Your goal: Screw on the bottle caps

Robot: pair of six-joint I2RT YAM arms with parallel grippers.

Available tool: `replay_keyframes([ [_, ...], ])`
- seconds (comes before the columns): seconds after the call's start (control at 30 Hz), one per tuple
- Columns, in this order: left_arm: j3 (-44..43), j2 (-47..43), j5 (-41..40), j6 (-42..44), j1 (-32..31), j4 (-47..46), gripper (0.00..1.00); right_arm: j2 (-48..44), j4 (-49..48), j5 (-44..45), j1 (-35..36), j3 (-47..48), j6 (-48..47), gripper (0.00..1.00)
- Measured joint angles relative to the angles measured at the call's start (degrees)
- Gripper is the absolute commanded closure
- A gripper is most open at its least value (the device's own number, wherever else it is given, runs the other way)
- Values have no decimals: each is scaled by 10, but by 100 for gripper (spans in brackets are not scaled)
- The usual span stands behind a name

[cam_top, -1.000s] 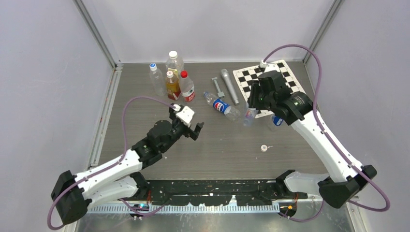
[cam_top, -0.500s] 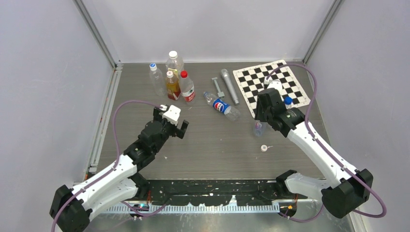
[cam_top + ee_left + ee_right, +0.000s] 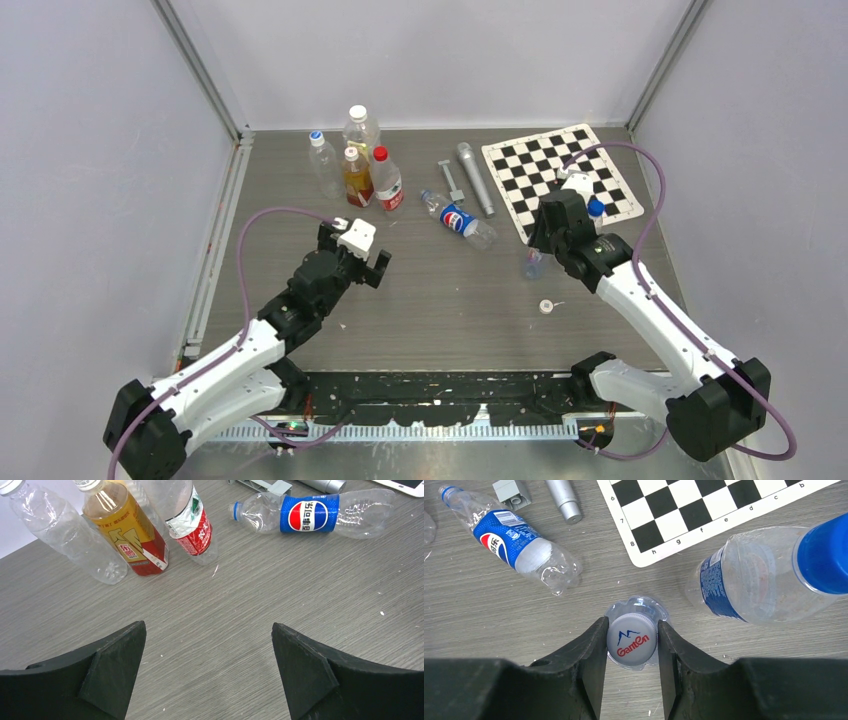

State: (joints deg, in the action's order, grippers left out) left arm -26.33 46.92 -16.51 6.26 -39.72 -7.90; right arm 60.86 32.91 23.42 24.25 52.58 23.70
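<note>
My right gripper (image 3: 631, 630) is shut on a white bottle cap (image 3: 632, 639) printed in red and blue. The cap sits on top of a small clear bottle (image 3: 659, 611) standing upright on the table; the top view shows this bottle (image 3: 531, 266) under the right gripper (image 3: 535, 258). Just right of it stands a blue-labelled bottle (image 3: 744, 577) wearing a blue cap (image 3: 824, 555). A Pepsi-style bottle (image 3: 458, 218) lies on its side mid-table. A loose white cap (image 3: 546, 306) rests nearer the front. My left gripper (image 3: 209, 630) hangs open over bare table (image 3: 210, 600).
An amber-liquid bottle (image 3: 127, 535), a red-labelled bottle (image 3: 192, 525) and a clear bottle (image 3: 70, 535) stand ahead of the left gripper. A chessboard mat (image 3: 560, 175), a grey cylinder (image 3: 475, 178) and a small grey block (image 3: 452, 180) lie at the back.
The left arm has drawn back to the left, away from the Pepsi-style bottle. The right gripper has shifted right and nearer with the small bottle; the blue-capped bottle now shows beside it.
</note>
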Motion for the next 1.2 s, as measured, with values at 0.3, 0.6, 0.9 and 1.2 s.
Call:
replay_keyframes([
  [0.3,0,3,0,2,0,0,0,7,2,-8,-9,3,5,40],
  [0.6,0,3,0,2,0,0,0,8,27,-16,-11,19,4,27],
  [0.9,0,4,3,0,0,0,0,-1,52,-23,-11,69,2,23],
  [1.2,-15,9,23,-25,0,63,0,-36,78,-32,-11,101,-9,14],
])
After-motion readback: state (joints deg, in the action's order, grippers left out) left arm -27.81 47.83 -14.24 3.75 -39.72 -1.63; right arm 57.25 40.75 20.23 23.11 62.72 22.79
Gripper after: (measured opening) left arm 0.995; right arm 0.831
